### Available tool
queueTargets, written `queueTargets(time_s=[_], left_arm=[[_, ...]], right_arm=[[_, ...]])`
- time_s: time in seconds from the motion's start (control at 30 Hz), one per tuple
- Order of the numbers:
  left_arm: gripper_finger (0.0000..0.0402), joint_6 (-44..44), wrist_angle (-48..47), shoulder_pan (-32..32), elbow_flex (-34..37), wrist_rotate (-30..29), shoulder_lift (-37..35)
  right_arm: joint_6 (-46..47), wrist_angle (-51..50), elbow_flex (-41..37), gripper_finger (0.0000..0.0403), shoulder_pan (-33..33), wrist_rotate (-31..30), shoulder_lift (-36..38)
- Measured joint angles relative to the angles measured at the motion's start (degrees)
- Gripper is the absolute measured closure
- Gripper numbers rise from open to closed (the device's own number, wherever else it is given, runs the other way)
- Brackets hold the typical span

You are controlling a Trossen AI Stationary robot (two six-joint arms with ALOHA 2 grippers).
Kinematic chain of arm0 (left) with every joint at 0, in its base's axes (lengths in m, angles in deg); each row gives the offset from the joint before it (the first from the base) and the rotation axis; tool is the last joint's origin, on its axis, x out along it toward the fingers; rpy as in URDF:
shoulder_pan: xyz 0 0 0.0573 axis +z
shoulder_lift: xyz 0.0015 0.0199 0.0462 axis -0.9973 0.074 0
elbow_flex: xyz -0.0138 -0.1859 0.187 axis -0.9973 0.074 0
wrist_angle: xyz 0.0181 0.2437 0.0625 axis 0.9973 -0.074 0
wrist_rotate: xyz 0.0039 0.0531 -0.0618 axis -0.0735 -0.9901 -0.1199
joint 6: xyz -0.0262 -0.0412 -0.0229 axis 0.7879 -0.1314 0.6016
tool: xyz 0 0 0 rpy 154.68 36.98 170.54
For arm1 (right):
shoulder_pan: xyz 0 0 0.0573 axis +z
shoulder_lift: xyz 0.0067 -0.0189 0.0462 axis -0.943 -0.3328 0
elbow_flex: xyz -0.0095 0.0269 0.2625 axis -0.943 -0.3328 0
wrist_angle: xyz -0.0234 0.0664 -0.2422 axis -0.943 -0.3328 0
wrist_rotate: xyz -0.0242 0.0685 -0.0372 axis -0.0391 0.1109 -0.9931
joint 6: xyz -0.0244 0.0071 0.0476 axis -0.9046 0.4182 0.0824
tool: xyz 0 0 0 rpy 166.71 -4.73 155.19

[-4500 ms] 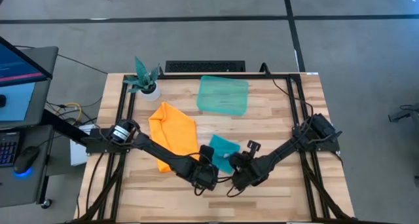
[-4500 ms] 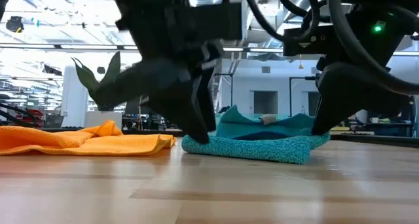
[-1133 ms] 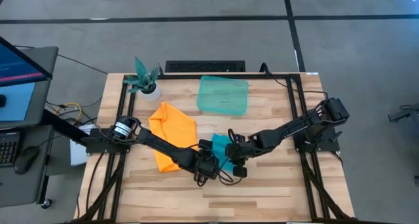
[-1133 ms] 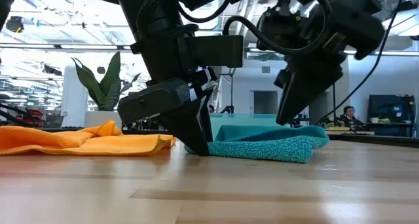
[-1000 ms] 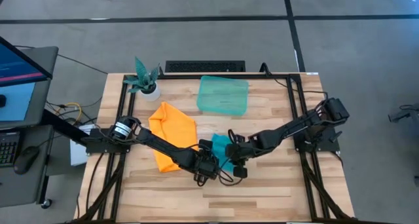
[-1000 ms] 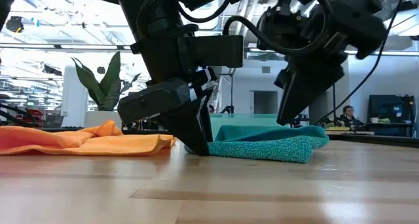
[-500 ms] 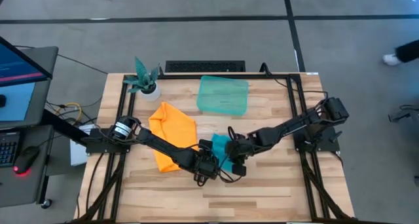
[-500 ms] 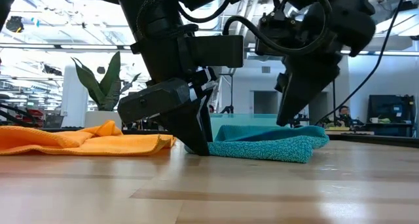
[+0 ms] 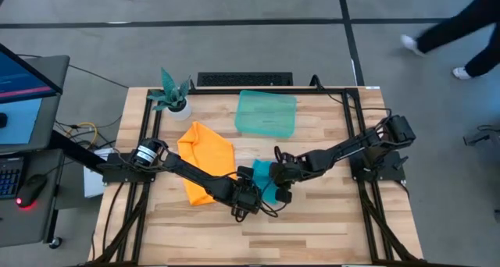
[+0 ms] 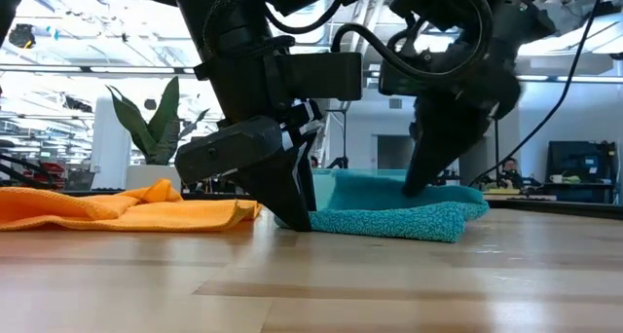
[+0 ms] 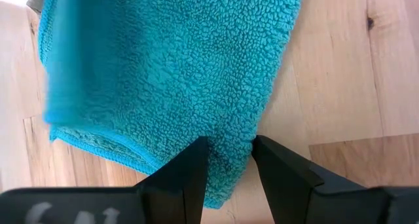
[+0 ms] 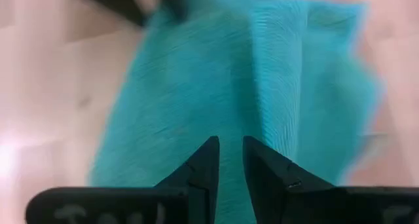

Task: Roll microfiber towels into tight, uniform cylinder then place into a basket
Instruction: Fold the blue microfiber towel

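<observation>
The turquoise towel (image 9: 262, 173) lies folded on the wooden table (image 9: 328, 228) near its middle, with both grippers on it. My left gripper (image 10: 292, 214) stands at the towel's left end, tips down at the table, part open astride that end. My right gripper (image 10: 414, 182) comes down onto the towel's top from the right, its fingers close together with towel between them. The orange towel (image 9: 205, 161) lies spread flat to the left, touched by nothing. The green basket (image 9: 266, 113) stands at the far middle. My left gripper has the towel's corner (image 11: 232, 162) between its two part-open fingers (image 11: 196, 168), slanting steeply down from the table's left. The towel lies on the table there, several layers thick. My right gripper has the towel's upper side (image 12: 229, 119) between its near-shut fingers (image 12: 262, 165), slanting down from the right. The view is blurred, so I cannot tell which layer or how many.
A small white pot with a teal plant (image 9: 173, 95) stands at the far left corner. Black rails (image 9: 355, 134) run along the table's left and right sides. Bare wood lies along the near edge. A person walks past beyond the far right corner (image 9: 461, 25).
My right gripper has shifted a little toward the table's left over the turquoise towel and has rolled somewhat. The towel's upper layer, between the two grippers, now stands higher than before. The towel's near edge stays on the table.
</observation>
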Motion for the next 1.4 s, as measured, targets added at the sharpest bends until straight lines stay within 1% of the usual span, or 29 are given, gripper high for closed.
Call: queueTargets(time_s=[0.07,0.2,0.23,0.27,0.33,0.43,0.53,0.77,0.9,1.0,1.1,1.23,1.4], left_arm=[[0.0276,0.0,0.0,0.0,0.0,0.0,0.0],[0.0276,0.0,0.0,0.0,0.0,0.0,0.0],[0.0276,0.0,0.0,0.0,0.0,0.0,0.0],[0.0276,0.0,-0.1,0.0,0.0,0.0,0.0],[0.0276,0.0,-0.1,0.0,0.0,0.0,0.0],[0.0276,0.0,-0.2,0.0,0.0,0.0,0.0],[0.0276,0.1,-0.2,0.0,0.0,0.0,0.0],[0.0276,0.2,-0.2,0.0,0.0,0.0,0.0],[0.0276,0.3,-0.2,0.0,0.0,0.0,0.0],[0.0276,2.0,-0.3,0.0,0.0,0.0,0.0],[0.0276,4.0,-0.4,0.0,0.0,0.0,0.0],[0.0276,6.2,-0.5,0.0,0.0,0.0,0.0],[0.0276,6.9,-1.1,0.0,-0.6,0.0,0.1]], right_arm=[[0.0,-0.1,0.0,0.0312,-0.8,-6.2,0.0],[2.0,-3.2,1.9,0.0312,-1.9,-25.6,0.7],[2.9,-4.9,2.4,0.0312,-1.9,-29.6,0.7],[3.3,-6.8,2.9,0.0312,-1.8,-32.0,0.7],[3.3,-9.1,3.8,0.0312,-1.3,-32.1,0.7],[3.0,-11.5,4.2,0.0312,-0.1,-29.3,0.7],[3.0,-13.9,4.2,0.0312,1.2,-28.1,0.7],[3.0,-23.1,4.6,0.0312,4.4,-27.8,0.7],[6.8,-31.4,7.3,0.0312,6.6,-27.8,0.7],[9.9,-36.2,9.2,0.0312,9.0,-27.8,0.7],[11.4,-38.6,10.0,0.0312,11.7,-27.9,0.7],[11.5,-39.5,10.0,0.0312,15.1,-27.8,0.7],[11.6,-39.1,10.0,0.0312,17.1,-24.6,0.7]])
